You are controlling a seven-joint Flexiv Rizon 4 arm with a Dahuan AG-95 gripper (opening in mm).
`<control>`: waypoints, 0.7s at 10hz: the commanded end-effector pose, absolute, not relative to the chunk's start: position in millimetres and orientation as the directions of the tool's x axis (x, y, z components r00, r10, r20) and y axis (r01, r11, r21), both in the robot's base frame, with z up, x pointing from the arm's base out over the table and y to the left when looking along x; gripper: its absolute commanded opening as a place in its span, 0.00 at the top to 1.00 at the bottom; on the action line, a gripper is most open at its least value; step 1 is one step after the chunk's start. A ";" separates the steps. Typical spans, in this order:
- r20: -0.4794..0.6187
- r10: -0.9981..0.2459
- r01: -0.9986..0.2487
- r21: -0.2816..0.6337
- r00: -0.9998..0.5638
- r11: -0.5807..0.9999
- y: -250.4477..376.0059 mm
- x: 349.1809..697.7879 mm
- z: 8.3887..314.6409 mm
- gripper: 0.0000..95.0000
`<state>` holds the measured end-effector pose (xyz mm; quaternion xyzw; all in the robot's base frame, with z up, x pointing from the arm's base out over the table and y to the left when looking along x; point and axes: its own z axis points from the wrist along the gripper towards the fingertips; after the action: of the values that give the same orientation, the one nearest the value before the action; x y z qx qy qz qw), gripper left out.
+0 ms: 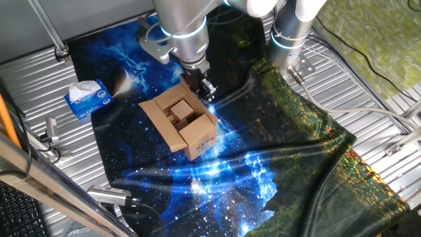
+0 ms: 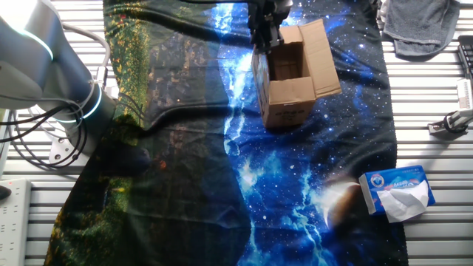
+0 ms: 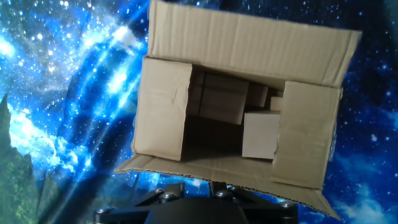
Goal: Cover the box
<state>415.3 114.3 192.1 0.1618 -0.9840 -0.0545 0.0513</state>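
Observation:
The box (image 1: 197, 135) is a small brown cardboard carton on the starry cloth, top open, with smaller cardboard pieces inside. In the hand view two side flaps of the box (image 3: 163, 106) lie folded inward, the far flap stands out flat, and the near flap's edge runs just above my gripper (image 3: 198, 185). My gripper (image 1: 205, 89) hangs at the box's rim on the side toward the robot base. The other fixed view shows the gripper (image 2: 267, 37) at the far left corner of the box (image 2: 287, 100). The dark fingertips show at the flap edge.
A blue-and-white tissue box (image 1: 87, 99) lies on the cloth edge, away from the carton (image 2: 399, 192). The robot base (image 1: 289, 33) stands at the back. Metal tools (image 1: 108, 194) rest on the ribbed table. A grey cloth (image 2: 417, 26) lies in a corner.

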 end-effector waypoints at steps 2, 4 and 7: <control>0.081 -0.330 -0.319 0.123 -0.941 0.940 113.6 420.8 189.4 0.80; 0.079 -0.329 -0.318 0.122 -0.941 0.940 113.0 424.0 187.3 0.80; 0.078 -0.328 -0.317 0.121 -0.941 0.940 112.4 428.1 185.3 0.80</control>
<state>429.4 112.4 184.3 0.1644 -0.9837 -0.0543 0.0492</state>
